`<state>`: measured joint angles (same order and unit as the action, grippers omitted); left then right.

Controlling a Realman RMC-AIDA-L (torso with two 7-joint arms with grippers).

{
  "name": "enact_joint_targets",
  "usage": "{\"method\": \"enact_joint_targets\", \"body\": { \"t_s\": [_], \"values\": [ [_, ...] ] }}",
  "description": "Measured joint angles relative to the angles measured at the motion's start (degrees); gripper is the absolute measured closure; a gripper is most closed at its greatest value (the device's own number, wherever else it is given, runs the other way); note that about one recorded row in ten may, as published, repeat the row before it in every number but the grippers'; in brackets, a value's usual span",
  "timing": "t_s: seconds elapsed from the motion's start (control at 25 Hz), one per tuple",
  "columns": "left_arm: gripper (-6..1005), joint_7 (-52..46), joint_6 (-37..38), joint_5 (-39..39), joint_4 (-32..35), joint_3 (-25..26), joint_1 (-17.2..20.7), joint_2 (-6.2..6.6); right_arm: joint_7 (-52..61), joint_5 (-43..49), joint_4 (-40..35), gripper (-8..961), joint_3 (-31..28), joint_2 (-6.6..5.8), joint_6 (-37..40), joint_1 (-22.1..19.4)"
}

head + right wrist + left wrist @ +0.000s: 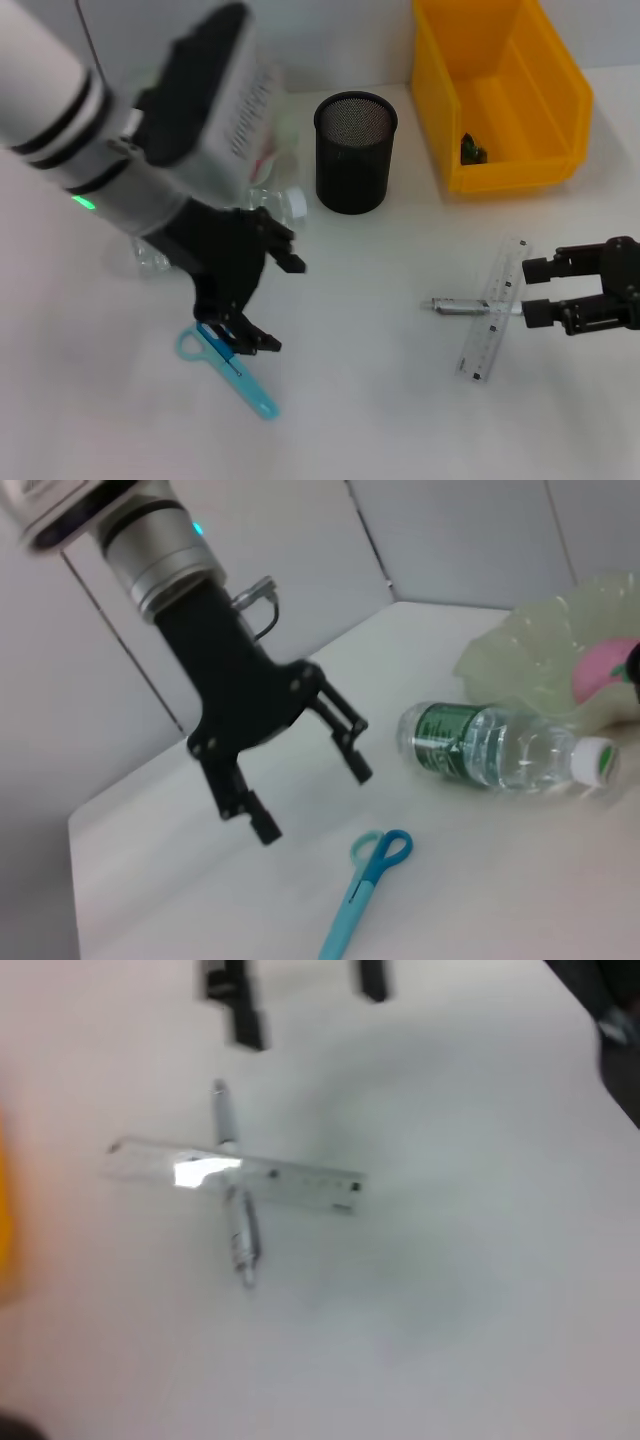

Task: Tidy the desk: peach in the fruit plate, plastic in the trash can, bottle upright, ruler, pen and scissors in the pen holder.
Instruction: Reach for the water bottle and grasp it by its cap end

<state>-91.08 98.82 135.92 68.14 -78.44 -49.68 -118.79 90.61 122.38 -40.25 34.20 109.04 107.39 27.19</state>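
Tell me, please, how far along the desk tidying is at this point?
Looks done: the peach lies in the fruit plate, and something dark sits in the yellow bin. In hand: the open left claw hovers over the blue scissors. Left: the bottle lies on its side, and the ruler and pen lie crossed by the open right claw. The pen holder looks empty.

pen (238, 1222) crosses under ruler (235, 1174) | right gripper fingers (245, 1020) apart, just beyond
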Motion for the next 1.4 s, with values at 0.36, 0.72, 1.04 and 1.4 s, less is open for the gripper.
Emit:
{"method": "enact_joint_targets", "body": {
  "t_s": [0.36,0.72,1.04,1.4],
  "values": [
    [158,7.1,-9.2,7.7,2.1,-18.1,-1.1,-0.35,0.3,0.0,0.3,203,-0.5,0.89,-1.8,-0.2],
    [159,14.6,-8.8,12.9,0.7,-19.7,-1.7,-0.4,0.9,-0.2,0.3,203,-0.5,1.13,-4.3,1.6],
    [158,16.2,-8.7,13.0,-6.9,-19.5,-4.9,-0.4,0.5,0.0,1.3,202,-0.3,1.58,-5.7,2.6],
    [158,17.4,-9.0,10.0,-8.6,-21.8,-4.3,-0.39,-0.8,0.3,2.5,202,0.1,1.79,-6.9,2.6]
  ]
}}
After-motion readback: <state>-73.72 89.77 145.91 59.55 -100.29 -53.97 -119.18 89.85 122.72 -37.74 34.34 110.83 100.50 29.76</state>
